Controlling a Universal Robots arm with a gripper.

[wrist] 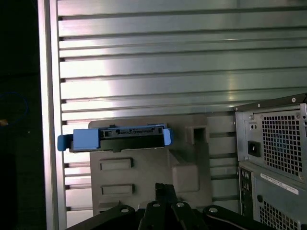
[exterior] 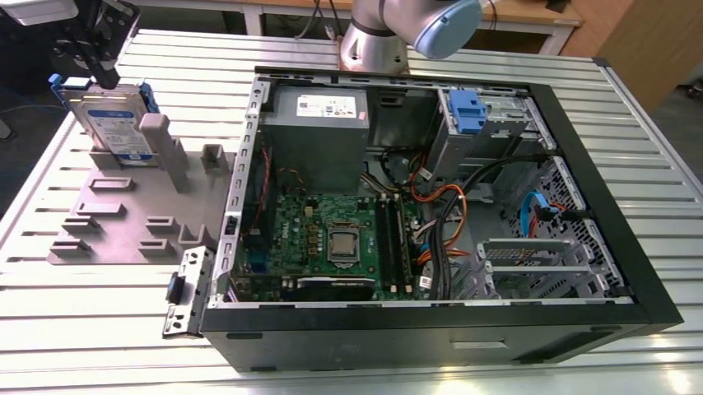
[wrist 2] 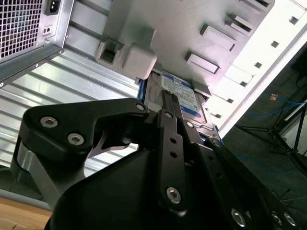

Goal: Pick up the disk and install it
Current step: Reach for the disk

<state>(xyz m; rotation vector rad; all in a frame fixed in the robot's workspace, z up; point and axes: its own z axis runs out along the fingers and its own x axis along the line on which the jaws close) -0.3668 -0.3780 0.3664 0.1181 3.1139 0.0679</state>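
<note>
Near a far tabletop (exterior: 110, 346) corner, the disk (exterior: 110, 123) stands in the grey holder (exterior: 132, 214), white-and-blue label (exterior: 118, 138) showing. The gripper (exterior: 107, 81) hangs just above; its jaws are shut on nothing.

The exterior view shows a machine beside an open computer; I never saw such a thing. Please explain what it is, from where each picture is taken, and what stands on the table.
The grey machine is a robot arm; the exterior view comes from a camera off the arm. The two wrist views come from cameras riding near the arm's end, so its black jaws show in their foreground. On the slatted metal table rest an open computer case and a grey slotted holder. The disk, a hard drive in a blue frame, stands upright in that holder. The jaws are at its top edge; they are shut and do not grip it.
</note>
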